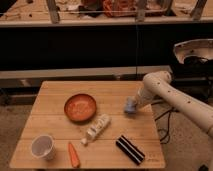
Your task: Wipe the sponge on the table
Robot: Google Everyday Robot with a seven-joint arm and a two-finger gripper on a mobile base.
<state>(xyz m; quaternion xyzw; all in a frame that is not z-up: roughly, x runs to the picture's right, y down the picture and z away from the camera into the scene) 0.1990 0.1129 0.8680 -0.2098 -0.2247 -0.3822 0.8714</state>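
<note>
sponge (130,106): a small light-blue block that is sitting over the right part of the tabletop (52,97), close to its right edge and about level with the bowl. It is tilting slightly. Whether its underside is touching the planks cannot be told.
gripper (133,103): it is hanging at the end of the 1 white arm (161,86), right at the sponge and just inside the tabletop's right edge.
fingers: the 2 fingers are pinching the sponge. The block is lying at their tips on the side toward the bowl and is covering most of them, so they are hardly showing apart from it.
arm: it is reaching in from the right, bending at a rounded joint and sloping down and leftward to the sponge.
bowl (80,107): round and orange-red, it is resting near the middle of the tabletop, left of the sponge and well apart from it.
bottle (97,127): white, it is lying on its side just in front of the bowl, slanting toward the front left.
striped block (130,149): long and black with white stripes, it is lying near the front right corner, in front of the sponge and apart from it.
cup (42,146): white, it is standing upright near the front left corner.
carrot (73,155): orange, it is lying at the front edge between the cup and the bottle, touching neither.
</note>
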